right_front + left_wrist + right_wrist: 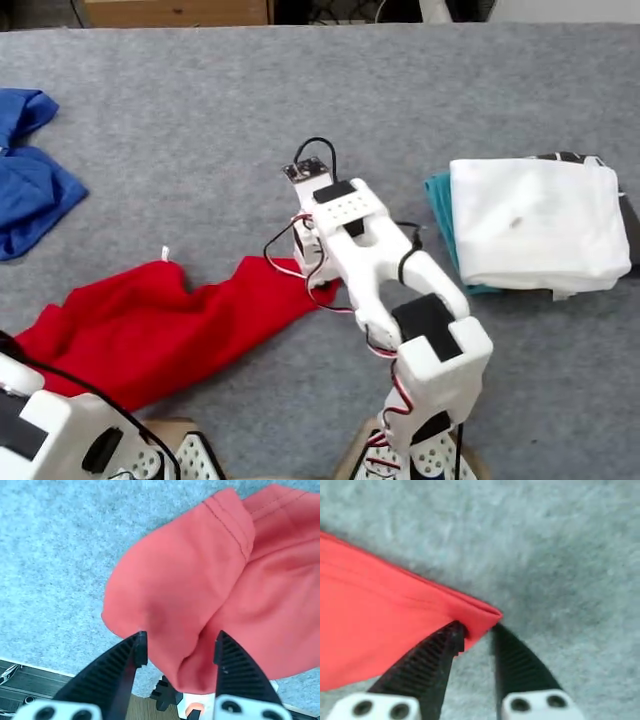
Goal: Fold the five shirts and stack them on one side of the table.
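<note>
A red shirt (150, 320) lies crumpled across the near left of the grey table (300, 100). My right gripper (318, 285) sits low at its right-hand corner. In the right wrist view the gripper (476, 630) is closing on that corner of the red shirt (380, 620), with the cloth between the black fingertips. My left gripper (180, 642) hangs open just above a bunched fold of the red shirt (200, 580) near the table's front edge, holding nothing. A blue shirt (30, 180) lies unfolded at the far left.
At the right stands a stack of folded shirts, with a white one (535, 225) on top, a teal one (440, 200) under it and a dark edge (627, 215) showing behind. The left arm's white body (40, 430) fills the near left corner.
</note>
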